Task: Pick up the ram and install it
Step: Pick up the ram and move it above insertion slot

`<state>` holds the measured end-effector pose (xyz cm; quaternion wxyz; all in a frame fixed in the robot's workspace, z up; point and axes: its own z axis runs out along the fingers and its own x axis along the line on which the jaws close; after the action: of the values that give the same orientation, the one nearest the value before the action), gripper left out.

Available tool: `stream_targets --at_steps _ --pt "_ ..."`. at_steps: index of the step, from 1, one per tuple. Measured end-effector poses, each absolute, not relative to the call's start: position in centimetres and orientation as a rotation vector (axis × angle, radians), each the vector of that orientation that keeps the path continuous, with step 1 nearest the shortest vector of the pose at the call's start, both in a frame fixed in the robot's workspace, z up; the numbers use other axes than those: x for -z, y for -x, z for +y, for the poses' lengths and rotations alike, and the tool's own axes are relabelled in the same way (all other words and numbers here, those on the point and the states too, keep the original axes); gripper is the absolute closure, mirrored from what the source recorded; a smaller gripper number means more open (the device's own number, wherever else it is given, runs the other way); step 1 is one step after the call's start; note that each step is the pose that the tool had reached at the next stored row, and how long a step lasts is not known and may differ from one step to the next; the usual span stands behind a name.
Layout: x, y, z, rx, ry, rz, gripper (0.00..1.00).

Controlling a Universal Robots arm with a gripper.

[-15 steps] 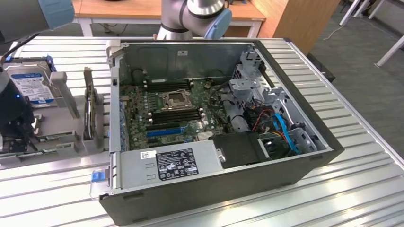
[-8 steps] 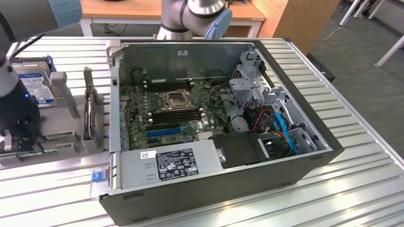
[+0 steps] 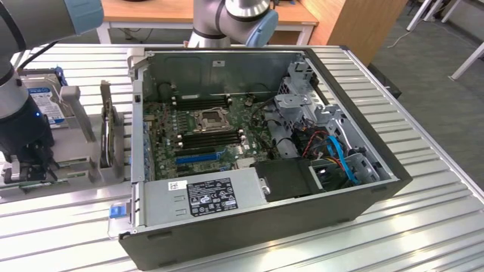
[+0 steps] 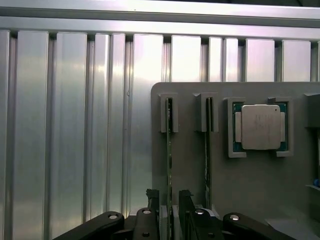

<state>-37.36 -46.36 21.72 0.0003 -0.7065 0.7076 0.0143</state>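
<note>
The ram (image 4: 169,150) is a thin green board seen edge-on, standing in a slot of a smooth grey holder (image 4: 190,170) on a ribbed, shiny metal table (image 4: 75,125). A second such stick (image 4: 207,150) stands in the next slot, and one square silver chip (image 4: 260,126) lies in a pocket beside that. The gripper (image 4: 169,202) has its two black fingers (image 4: 153,200) spread wide, one on each side of the first stick (a gap shows on both sides, so nothing is clamped), while one open black computer case (image 3: 302,221) sits on the table in the exterior view.
</note>
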Motion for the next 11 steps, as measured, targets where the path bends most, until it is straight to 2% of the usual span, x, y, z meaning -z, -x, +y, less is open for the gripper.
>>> stream_targets --at_steps 11 --pt "-20.5 37.4 -46.4 -0.045 2.219 2.222 0.7"
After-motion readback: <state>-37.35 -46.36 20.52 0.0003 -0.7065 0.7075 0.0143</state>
